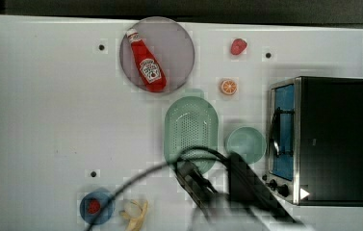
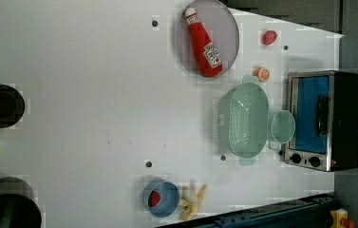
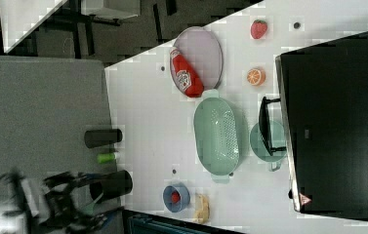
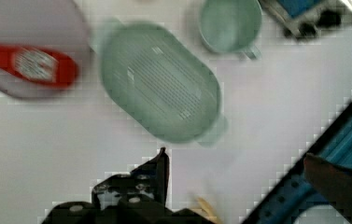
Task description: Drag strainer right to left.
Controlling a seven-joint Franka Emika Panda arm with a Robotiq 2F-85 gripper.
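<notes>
Across the top view's left half the white bench (image 1: pixel 49 120) lies mostly bare; low on that side sit a blue bowl (image 1: pixel 96 207) holding a red item, with a banana peel (image 1: pixel 136 214) just beside it. Toward the middle, at the far edge: a round grey plate (image 1: pixel 179 43) carrying a ketchup bottle (image 1: pixel 145 60) laid on its side. Centre: the strainer (image 1: pixel 191 130), pale mint-green, oval, perforated floor, standing flat on the bench just below the plate. Just beside it on the top view's right: a round mint cup (image 1: pixel 245 143), an orange slice (image 1: pixel 228 87) and a strawberry (image 1: pixel 238 46) further up. Far right: a toaster oven (image 1: pixel 323 139) with a blue door. The gripper (image 1: pixel 196 180) hangs above the strainer's near end, apart from it, jaws spread wide and holding nothing. Step in hand, as judged: the approach, contact not yet made. Next move calls for lowering a finger inside the strainer's rim, then drawing it toward the top view's left over the open bench, passing below the plate.
</notes>
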